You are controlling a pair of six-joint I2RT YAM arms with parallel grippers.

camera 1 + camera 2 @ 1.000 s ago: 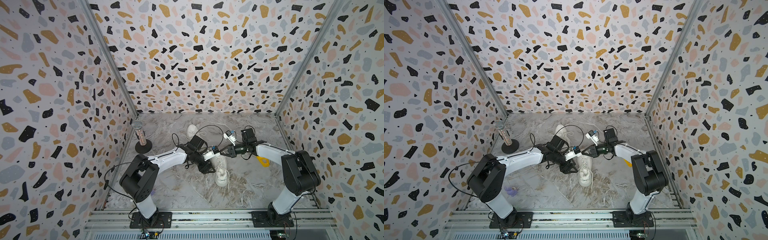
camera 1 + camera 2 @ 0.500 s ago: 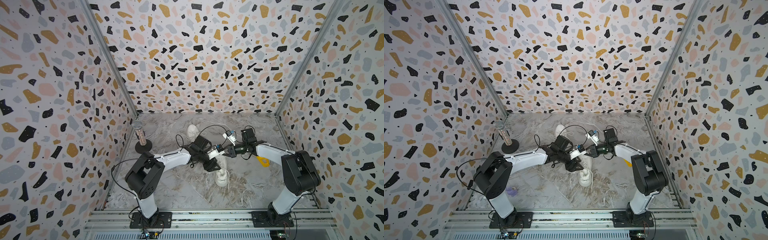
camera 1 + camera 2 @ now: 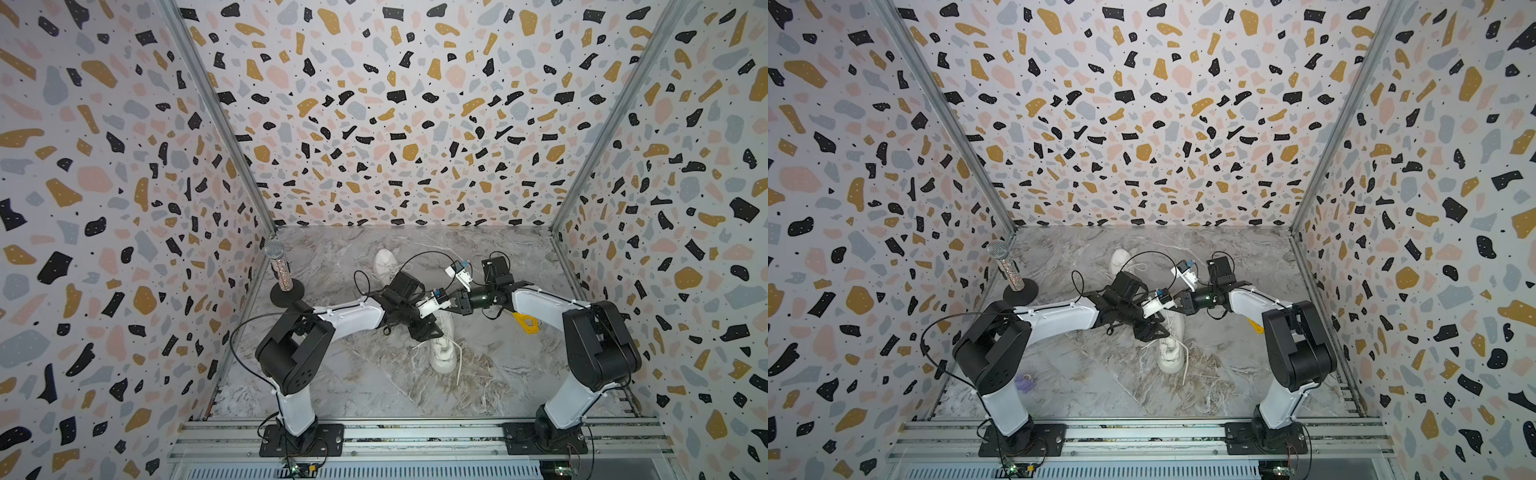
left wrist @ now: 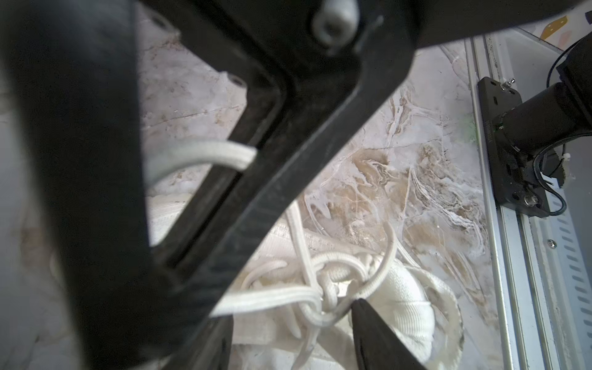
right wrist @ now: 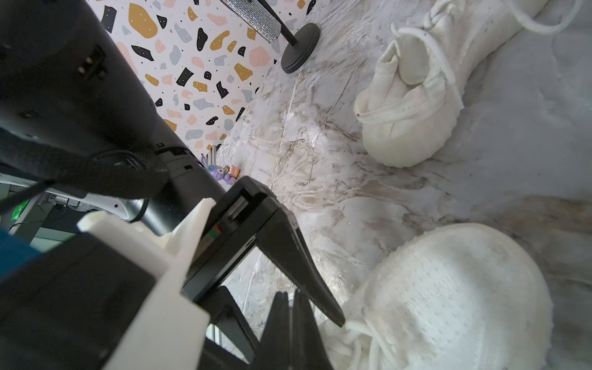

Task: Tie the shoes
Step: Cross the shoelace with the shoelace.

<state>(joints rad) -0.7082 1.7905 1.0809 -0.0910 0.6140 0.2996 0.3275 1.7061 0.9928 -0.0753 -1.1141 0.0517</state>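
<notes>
Two cream knit shoes lie on the marble floor. The near shoe (image 3: 442, 353) (image 3: 1170, 353) (image 5: 448, 288) points away from the front rail. The far shoe (image 3: 383, 262) (image 3: 1120, 259) (image 5: 413, 112) lies behind the arms. My left gripper (image 3: 430, 328) (image 3: 1152, 328) (image 4: 290, 314) is open over the near shoe, its jaws either side of the knotted laces (image 4: 326, 294). My right gripper (image 3: 451, 306) (image 3: 1177, 305) (image 5: 289, 293) is shut just above the same laces, crossing close over the left one. I cannot tell whether a lace is pinched in it.
A glittery microphone (image 3: 279, 270) (image 3: 1008, 270) on a round black stand (image 5: 299, 48) rises at the left wall. A small purple toy (image 3: 1025, 380) (image 5: 221, 169) lies front left. A yellow piece (image 3: 525, 323) sits under the right arm. Terrazzo walls close three sides.
The left arm has shifted a little to the right, bringing its gripper nearer the right one over the near shoe. The right arm has not moved, and neither gripper's jaws have changed.
</notes>
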